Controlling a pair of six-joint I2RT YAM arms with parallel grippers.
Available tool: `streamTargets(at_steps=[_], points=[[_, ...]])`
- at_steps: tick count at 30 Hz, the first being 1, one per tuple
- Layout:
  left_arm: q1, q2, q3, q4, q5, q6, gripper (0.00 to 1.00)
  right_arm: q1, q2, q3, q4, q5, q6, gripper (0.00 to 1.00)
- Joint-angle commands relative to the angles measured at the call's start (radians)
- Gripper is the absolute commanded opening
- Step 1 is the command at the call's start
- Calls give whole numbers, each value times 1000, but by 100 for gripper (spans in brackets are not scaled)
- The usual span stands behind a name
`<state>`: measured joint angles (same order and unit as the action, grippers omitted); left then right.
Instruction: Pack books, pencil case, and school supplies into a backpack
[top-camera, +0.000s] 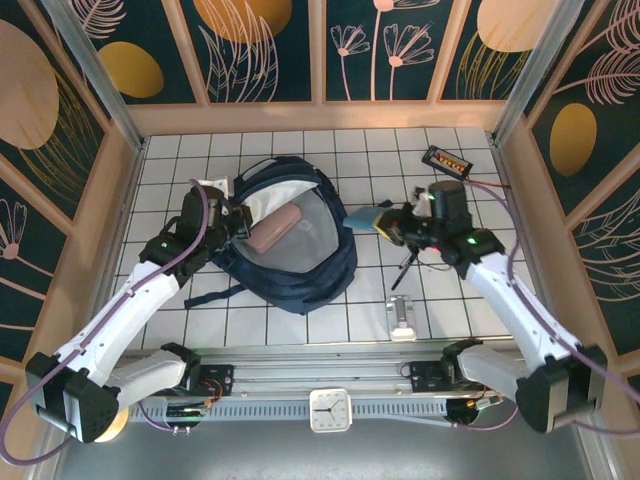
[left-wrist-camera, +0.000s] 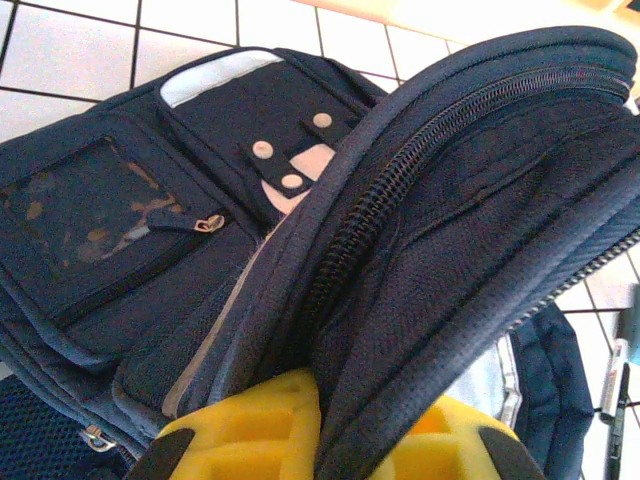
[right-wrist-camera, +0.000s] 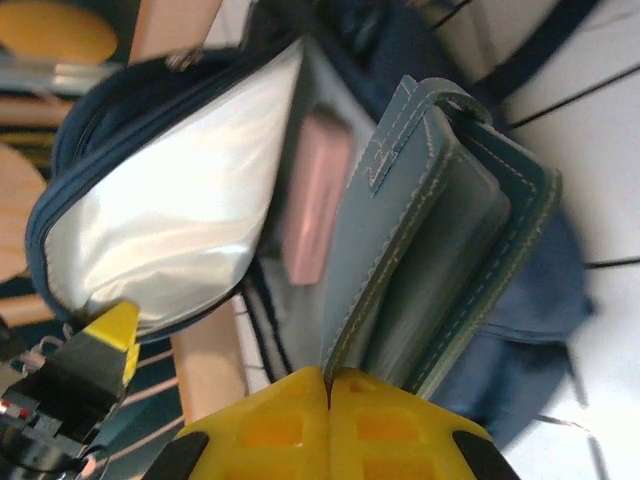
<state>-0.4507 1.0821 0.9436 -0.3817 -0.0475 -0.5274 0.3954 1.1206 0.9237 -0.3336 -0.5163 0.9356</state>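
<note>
While my left jaws are clamping the navy backpack's (top-camera: 300, 275) flap, holding its mouth wide on the tabletop (top-camera: 250, 325), I am aiming the teal notebook (right-wrist-camera: 440, 230), clamped in my right jaws just beside the opening, to slide in flat alongside the pink pencil case (right-wrist-camera: 315, 200) lying inside.

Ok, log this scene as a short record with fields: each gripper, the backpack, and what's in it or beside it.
left gripper: shut on the open edge of the backpack
right gripper: shut on the teal notebook, at the backpack's mouth
backpack: unzipped, lying on the tiled table
inside: pencil case
beside: silver metal piece, black gadget
</note>
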Motion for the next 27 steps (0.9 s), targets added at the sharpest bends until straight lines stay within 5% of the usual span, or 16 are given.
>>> streamTargets(at_steps=[1,8,19,23,27], points=[[0,-1,13,173,71,-67,0,77,113,51,275,-55,55,0],[0,-6,18,215,69,-124,0,172,411,146,496,-111,87,0],[0,36,18,259,87,-162,0,174,781,318,671,-205,100,0],[0,60,24,276,95,-162,0,168,778,331,597,-210,68,45],[0,82,23,295,112,-160,0,158,689,339,359,-177,-44,67]])
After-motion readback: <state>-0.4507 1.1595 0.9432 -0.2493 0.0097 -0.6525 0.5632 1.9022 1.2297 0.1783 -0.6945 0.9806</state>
